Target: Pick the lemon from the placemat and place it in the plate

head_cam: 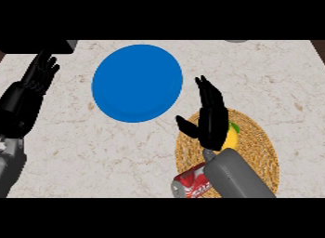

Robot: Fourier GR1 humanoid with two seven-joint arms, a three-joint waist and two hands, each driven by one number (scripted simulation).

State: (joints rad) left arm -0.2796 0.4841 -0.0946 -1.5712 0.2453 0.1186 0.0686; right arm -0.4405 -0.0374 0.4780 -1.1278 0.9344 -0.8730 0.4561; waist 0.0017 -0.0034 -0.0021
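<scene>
I hold the right hand (210,118), fingers straight and holding nothing, over the round woven straw placemat (261,153). The yellow lemon (231,136) lies there, just beside the palm. I judge the fingers should lower around it before closing, clear of the red can (191,183). The left hand (40,72) rests open at the worktop's left edge.

Red-and-white can (191,183) lying on its side low in my view, silver end toward left, part on woven mat edge, part on counter. Marbled beige counter (96,148) spreads under everything. Dark block (35,45) at top left corner of counter. Small grey rounded thing (237,41) at top edge, mostly cut off; cannot tell what.
</scene>
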